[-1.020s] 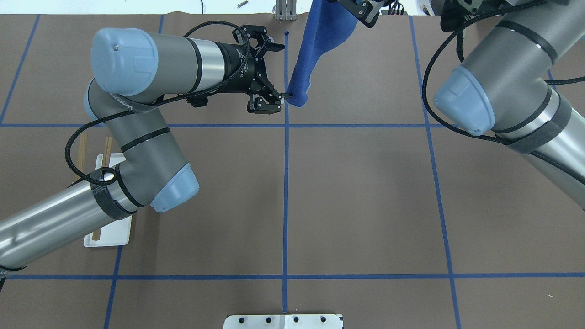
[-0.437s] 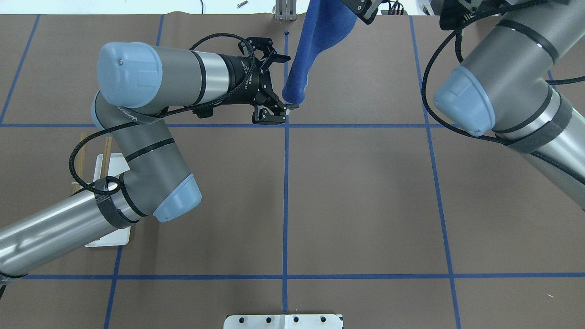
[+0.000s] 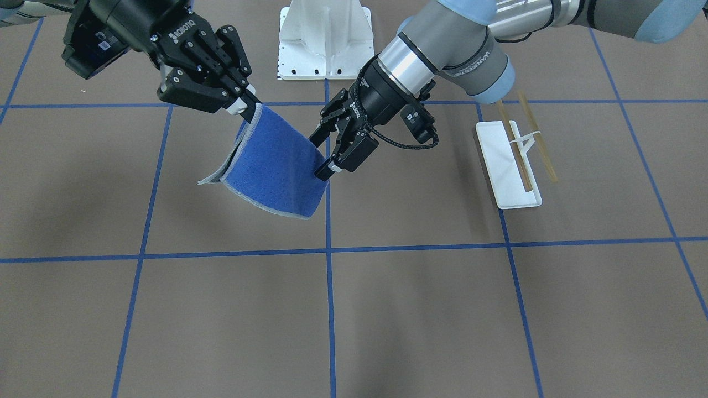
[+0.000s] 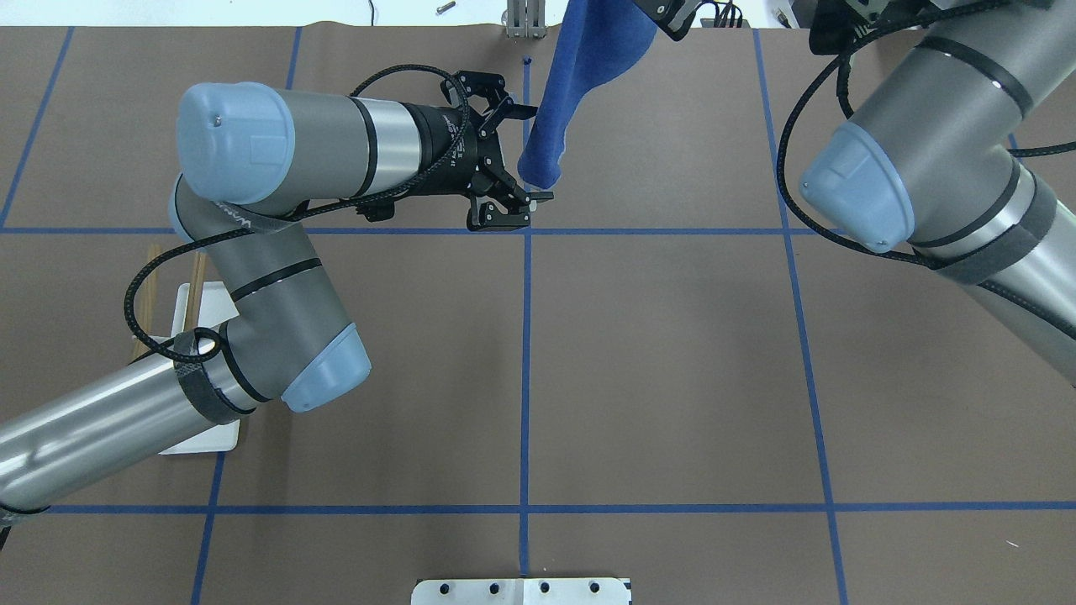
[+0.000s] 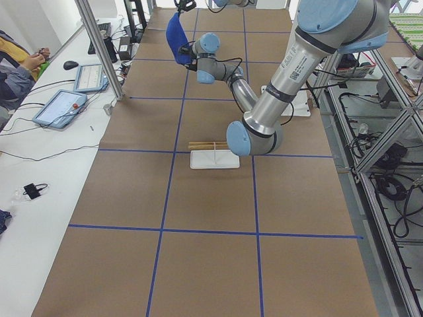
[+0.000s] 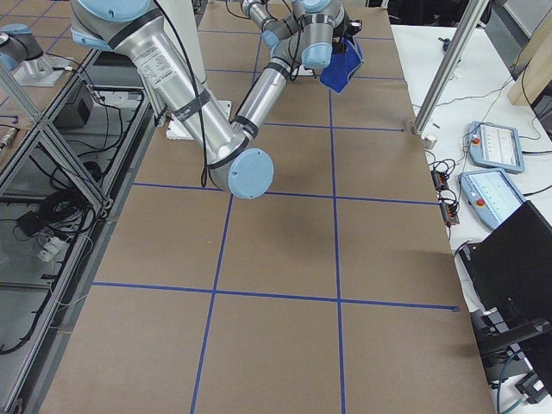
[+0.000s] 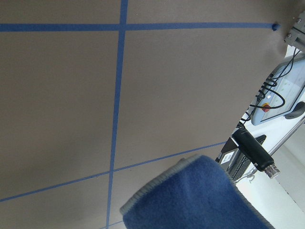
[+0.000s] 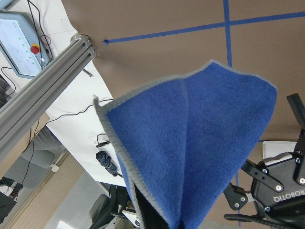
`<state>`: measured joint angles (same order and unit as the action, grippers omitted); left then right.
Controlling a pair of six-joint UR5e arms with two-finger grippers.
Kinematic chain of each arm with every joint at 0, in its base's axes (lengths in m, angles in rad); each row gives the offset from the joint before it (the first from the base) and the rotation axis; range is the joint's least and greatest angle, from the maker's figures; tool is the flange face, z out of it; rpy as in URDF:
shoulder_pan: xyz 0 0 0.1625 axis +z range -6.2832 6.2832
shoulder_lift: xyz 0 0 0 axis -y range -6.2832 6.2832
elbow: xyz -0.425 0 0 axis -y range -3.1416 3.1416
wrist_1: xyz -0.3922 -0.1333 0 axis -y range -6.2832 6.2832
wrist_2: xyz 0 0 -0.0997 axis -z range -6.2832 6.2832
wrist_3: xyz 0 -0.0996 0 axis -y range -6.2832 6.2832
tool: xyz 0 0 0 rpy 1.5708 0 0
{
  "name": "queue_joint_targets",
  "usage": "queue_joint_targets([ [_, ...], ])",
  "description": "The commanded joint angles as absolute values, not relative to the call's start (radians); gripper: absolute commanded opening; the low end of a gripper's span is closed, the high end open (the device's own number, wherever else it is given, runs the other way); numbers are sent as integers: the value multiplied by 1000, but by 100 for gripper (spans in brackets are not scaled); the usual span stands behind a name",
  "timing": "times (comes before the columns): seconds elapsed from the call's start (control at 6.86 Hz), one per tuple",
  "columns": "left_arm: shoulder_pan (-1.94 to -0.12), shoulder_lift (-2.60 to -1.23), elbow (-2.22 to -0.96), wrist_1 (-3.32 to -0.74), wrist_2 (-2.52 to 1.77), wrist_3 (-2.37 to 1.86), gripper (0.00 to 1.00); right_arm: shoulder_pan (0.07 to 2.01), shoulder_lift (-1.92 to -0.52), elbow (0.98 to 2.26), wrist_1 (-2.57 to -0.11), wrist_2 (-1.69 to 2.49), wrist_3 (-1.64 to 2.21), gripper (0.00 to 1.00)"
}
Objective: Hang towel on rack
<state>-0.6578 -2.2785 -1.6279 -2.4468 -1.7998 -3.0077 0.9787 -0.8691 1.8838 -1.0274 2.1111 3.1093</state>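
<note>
Towel (image 3: 276,166) clamped by corner in right jaws, side edge between parted left jaws

ROBOTIQ marks the right claw (image 3: 252,108) and left claw (image 3: 319,159).

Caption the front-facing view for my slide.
Right gripper holds the royal-blue, grey-edged towel aloft by one corner; the open left gripper is at its opposite edge; the white-tray, wooden-rod rack stands apart.

Right end effector (image 3: 250,106) is clamped, left end effector (image 3: 319,159) spread wide.
</note>
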Motion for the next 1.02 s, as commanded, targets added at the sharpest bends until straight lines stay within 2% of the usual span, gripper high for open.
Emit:
queue_joint_targets([
  [0.0, -658, -2276, -1628, -2453, -1795, -3043, 60, 979, -870, 1894, -1026, 2111, 3122, 0],
  [0.15, -658, -2276, -1629, -2453, -1777, -3083, 21, 979, -870, 1894, -1026, 2111, 3122, 0],
  [0.29, -658, -2267, -1632, -2457, -1776, -3086, 0, 979, -876, 1901, -1026, 2111, 3122, 0],
  [0.58, -658, -2234, -1632, -2509, -1764, -3047, 0, 979, -882, 1902, -1023, 2111, 3114, 4],
  [0.73, -658, -2232, -1634, -2513, -1766, -2931, 0, 979, -894, 1902, -1000, 2108, 3109, 99],
  [0.87, -658, -2230, -1632, -2511, -1764, -2852, 0, 977, -909, 1902, -980, 2108, 3102, 100],
])
